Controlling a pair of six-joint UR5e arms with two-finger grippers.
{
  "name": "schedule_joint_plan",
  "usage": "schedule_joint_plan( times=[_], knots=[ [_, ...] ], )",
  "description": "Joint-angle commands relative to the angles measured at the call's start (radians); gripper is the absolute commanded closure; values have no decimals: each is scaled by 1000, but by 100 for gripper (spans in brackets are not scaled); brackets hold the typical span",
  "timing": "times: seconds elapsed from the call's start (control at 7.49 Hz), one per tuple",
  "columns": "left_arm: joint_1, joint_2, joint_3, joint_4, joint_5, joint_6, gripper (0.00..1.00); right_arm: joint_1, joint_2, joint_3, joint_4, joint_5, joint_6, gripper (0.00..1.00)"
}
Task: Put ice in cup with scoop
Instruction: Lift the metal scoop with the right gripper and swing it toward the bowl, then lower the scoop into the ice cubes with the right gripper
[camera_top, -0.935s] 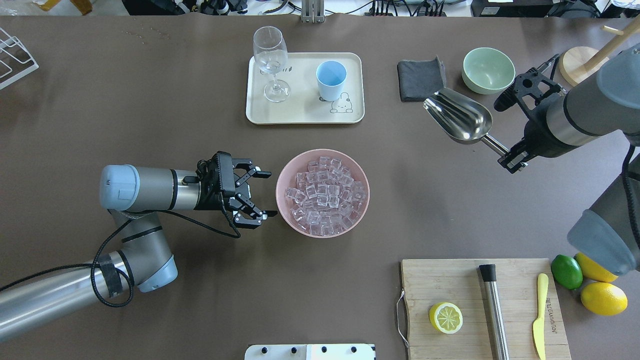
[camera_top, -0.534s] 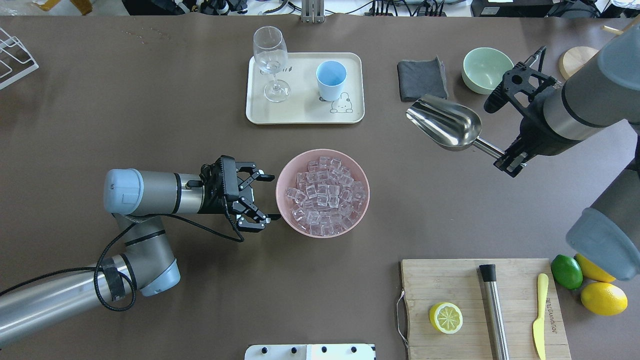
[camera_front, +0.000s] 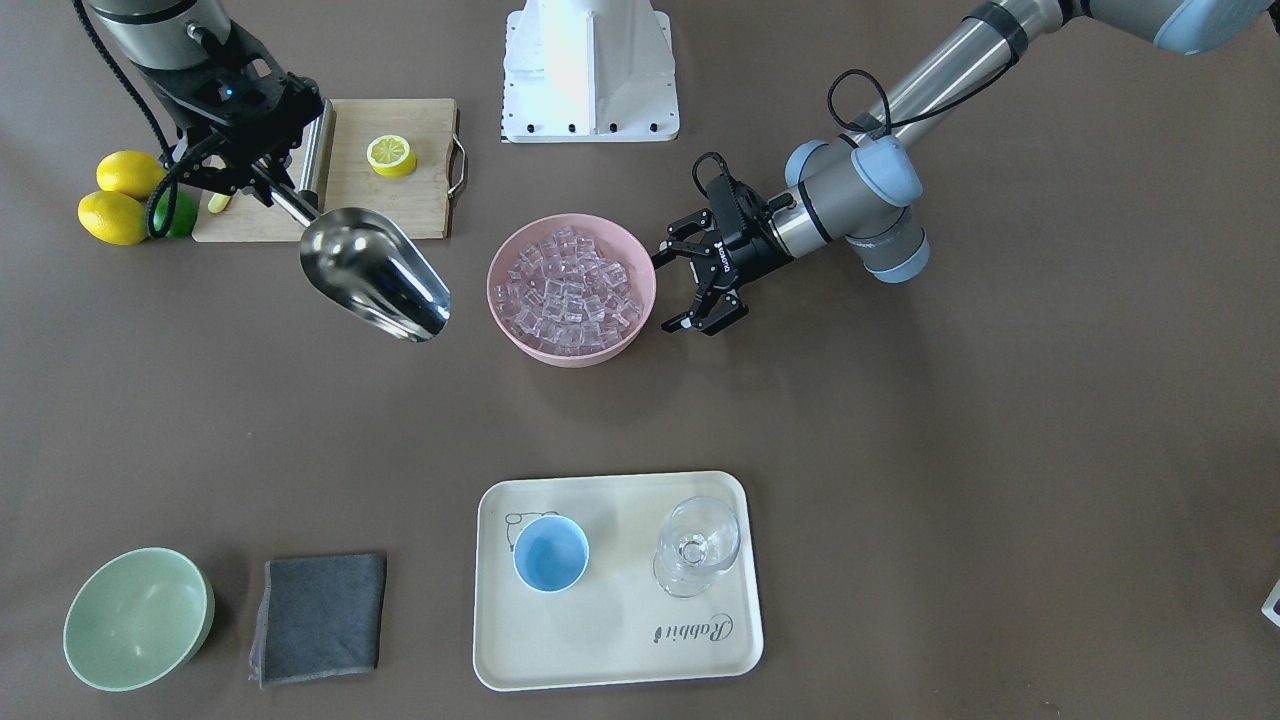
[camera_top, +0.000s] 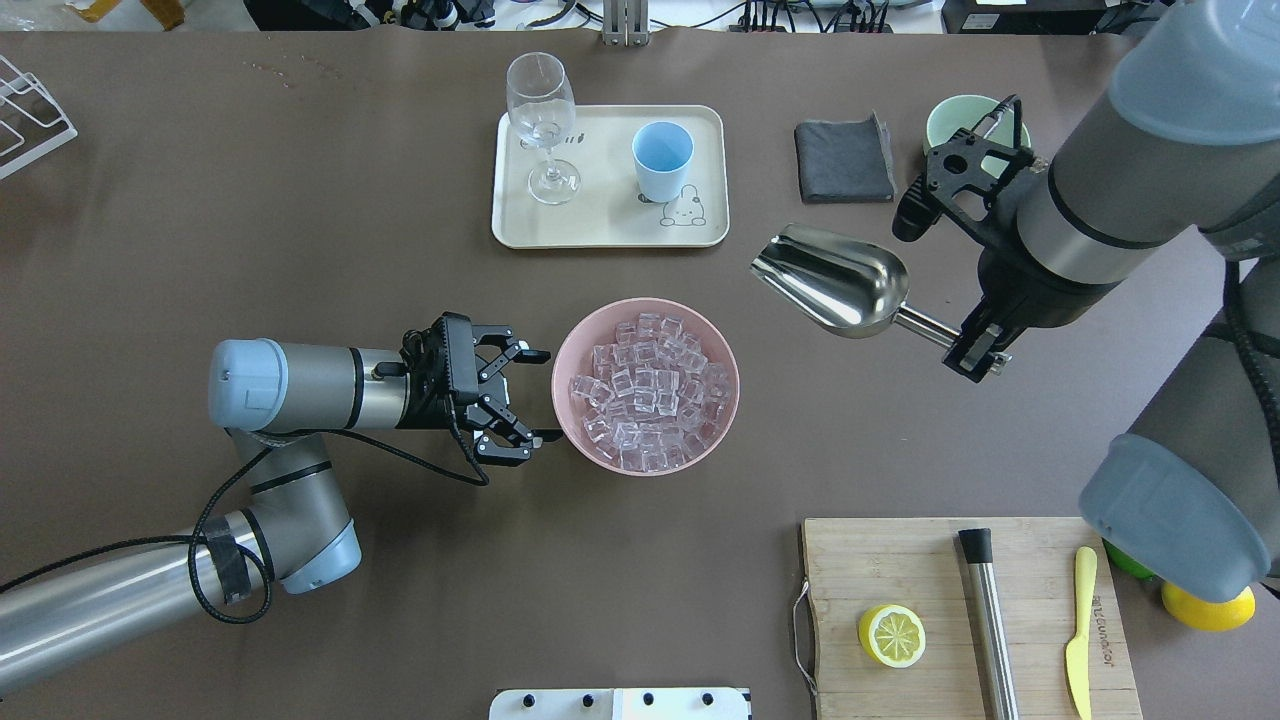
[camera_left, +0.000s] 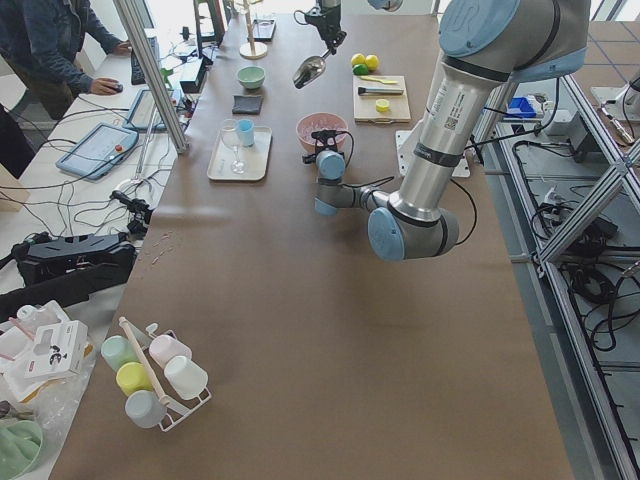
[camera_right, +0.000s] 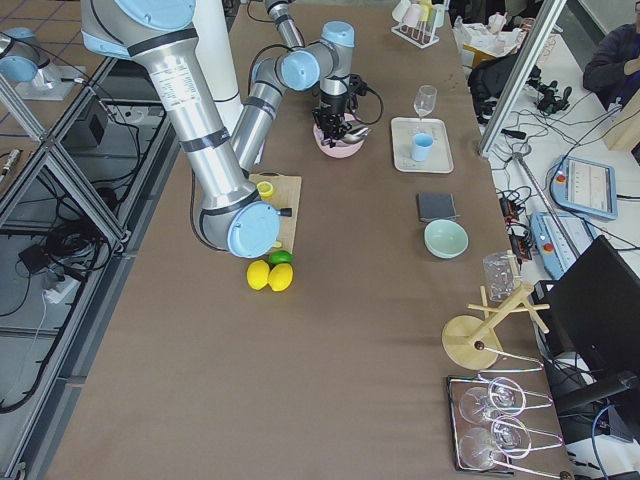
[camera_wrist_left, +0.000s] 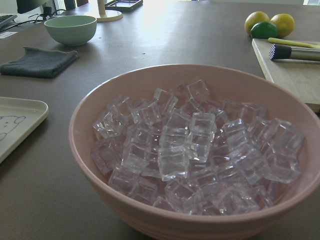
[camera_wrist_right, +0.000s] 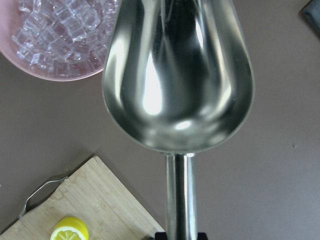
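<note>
Right gripper (camera_top: 978, 352) clamped on handle end of scoop (camera_top: 835, 280). Pan empty, held aloft, mouth turned toward pink bowl (camera_top: 647, 303); judged lined up for dig.
Ice (camera_top: 650, 390) all in pink bowl.
Left gripper (camera_top: 540, 395) spread wide, just beside bowl rim; judged placed to steady bowl. Contact cannot be told.
Cup (camera_top: 662, 160) upright, empty, on tray (camera_top: 600, 228), well apart from bowl.
Hidden: handle tip inside clamp; green bowl (camera_top: 945, 120) and lemon (camera_top: 1205, 610) partly behind right arm.
</note>
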Motion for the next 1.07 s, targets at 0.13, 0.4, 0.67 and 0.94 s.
schedule_joint_plan(
  times=[0.13,0.4,0.67,0.94],
  knots=[
    [0,1,-2,-1,0,0,2,-118,76,-7,-215,-2,-38,100],
    [0,1,-3,-2,-1,0,2,-137,178,-8,-425,-2,-80,100],
    [-2,1,-3,-2,-1,0,2,-140,295,-118,-524,-4,-112,100],
    [-4,4,-3,-11,-1,-1,2,-140,369,-197,-555,-5,-121,100]
  ],
)
